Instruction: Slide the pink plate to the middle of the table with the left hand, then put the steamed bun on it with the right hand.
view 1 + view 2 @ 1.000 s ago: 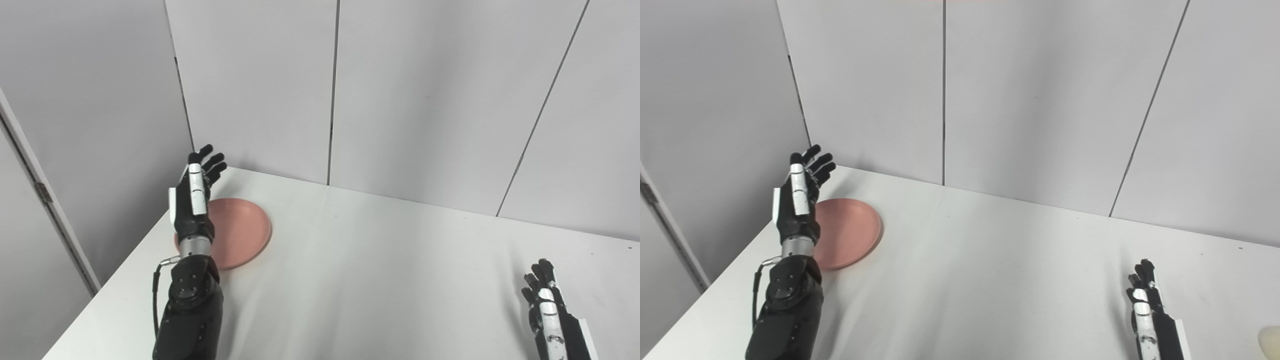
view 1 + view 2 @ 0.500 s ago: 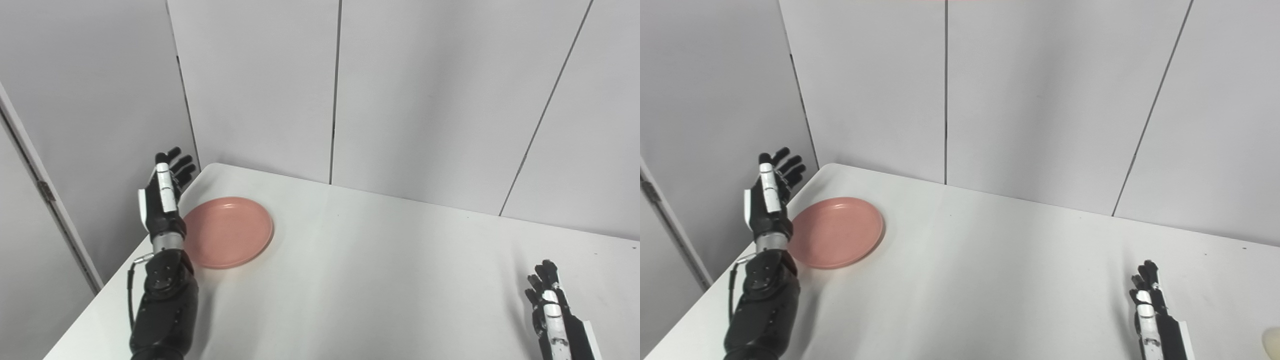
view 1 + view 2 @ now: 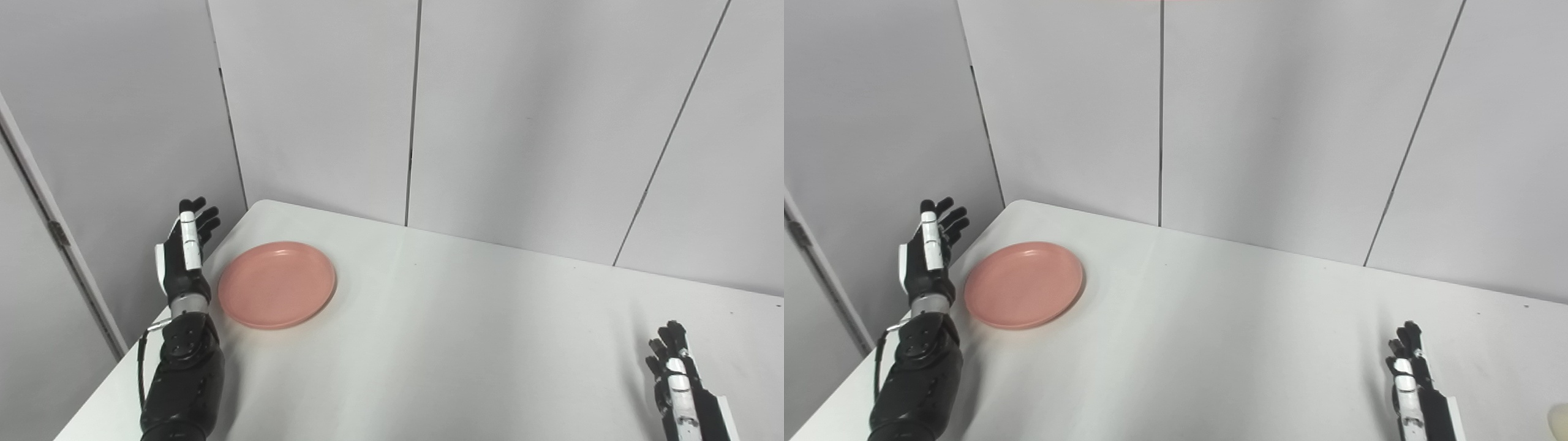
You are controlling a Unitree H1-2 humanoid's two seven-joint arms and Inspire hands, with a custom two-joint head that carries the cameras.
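The pink plate [image 3: 277, 283] lies empty near the left edge of the white table [image 3: 441, 343]. My left hand [image 3: 184, 254] is open, fingers up, just left of the plate at the table's edge, not touching it. My right hand [image 3: 674, 383] is open, low at the bottom right over the table. Only a sliver of the pale steamed bun [image 3: 1558, 420] shows at the right edge of the right eye view, right of my right hand [image 3: 1410, 380].
Grey wall panels stand close behind the table and along its left side. The left table edge runs right under my left forearm [image 3: 180, 380].
My left hand has moved left, from over the plate's left rim to beside the plate at the table's edge. The plate is now fully uncovered. The right hand has barely moved.
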